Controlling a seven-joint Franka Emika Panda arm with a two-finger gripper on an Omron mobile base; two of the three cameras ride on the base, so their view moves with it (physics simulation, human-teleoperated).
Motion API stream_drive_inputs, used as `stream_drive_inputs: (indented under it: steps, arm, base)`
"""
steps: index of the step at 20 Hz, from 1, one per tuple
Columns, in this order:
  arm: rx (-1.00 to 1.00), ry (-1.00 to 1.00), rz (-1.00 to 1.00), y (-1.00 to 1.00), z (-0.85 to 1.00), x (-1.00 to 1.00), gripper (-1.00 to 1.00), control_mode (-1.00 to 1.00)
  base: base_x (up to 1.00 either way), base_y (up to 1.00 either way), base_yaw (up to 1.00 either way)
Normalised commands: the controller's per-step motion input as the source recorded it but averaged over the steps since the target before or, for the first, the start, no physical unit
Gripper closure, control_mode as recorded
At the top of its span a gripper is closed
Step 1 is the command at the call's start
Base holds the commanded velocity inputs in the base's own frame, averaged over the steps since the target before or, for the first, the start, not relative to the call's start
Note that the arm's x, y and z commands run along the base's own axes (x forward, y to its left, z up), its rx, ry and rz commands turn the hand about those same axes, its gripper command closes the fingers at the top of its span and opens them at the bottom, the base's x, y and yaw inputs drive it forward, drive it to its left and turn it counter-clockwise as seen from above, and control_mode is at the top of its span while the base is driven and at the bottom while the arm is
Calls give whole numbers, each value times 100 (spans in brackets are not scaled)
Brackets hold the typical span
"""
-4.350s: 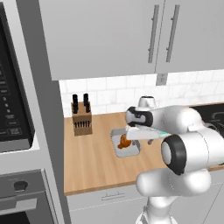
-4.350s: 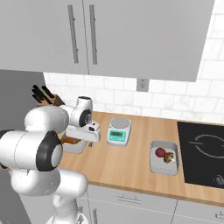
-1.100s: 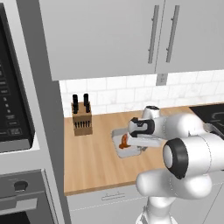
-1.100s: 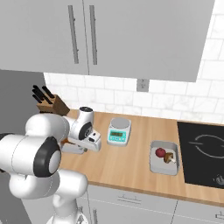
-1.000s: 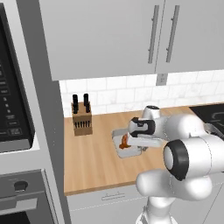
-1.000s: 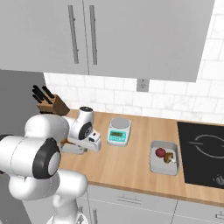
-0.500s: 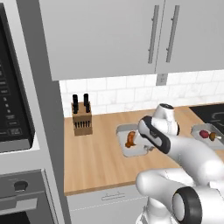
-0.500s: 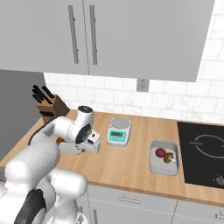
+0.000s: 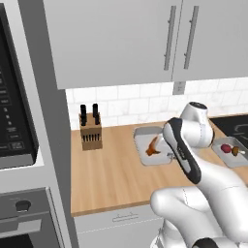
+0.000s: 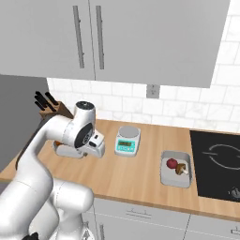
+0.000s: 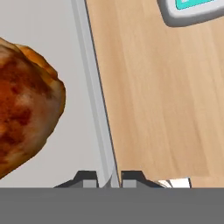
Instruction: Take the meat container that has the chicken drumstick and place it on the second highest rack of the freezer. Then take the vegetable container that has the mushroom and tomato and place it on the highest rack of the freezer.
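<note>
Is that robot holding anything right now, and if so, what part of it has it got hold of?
Yes: its tool is pinched shut on the thin side wall of the meat container, the grey tray with the chicken drumstick in it.

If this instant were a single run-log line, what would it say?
end effector: shut on rim of shallow pale grey meat tray | contents: orange-brown drumstick | tray: just above wooden counter | freezer step: not yet done

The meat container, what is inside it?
The meat container holds one chicken drumstick. The arm covers its right edge, so that part cannot be seen.
</note>
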Motion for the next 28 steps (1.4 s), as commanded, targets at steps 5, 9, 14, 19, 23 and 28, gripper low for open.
stream_drive_inputs:
  steps: [5,9,14,19,23,28]
  arm:
    - [0,11,0,-16,64,-77,100,-100]
    - [0,0,0,0,57,-97,100,-100]
    - [0,-2,0,0,27,-93,100,-100]
    - [0,-6,0,0,0,-50,100,-100]
    - [0,0,0,0,0,0,100,-100]
    - [0,0,0,0,0,0,100,-100]
  base:
    - [0,0,0]
    - [0,0,0]
    - [0,0,0]
    - [0,0,0]
    - [0,0,0]
    - [0,0,0]
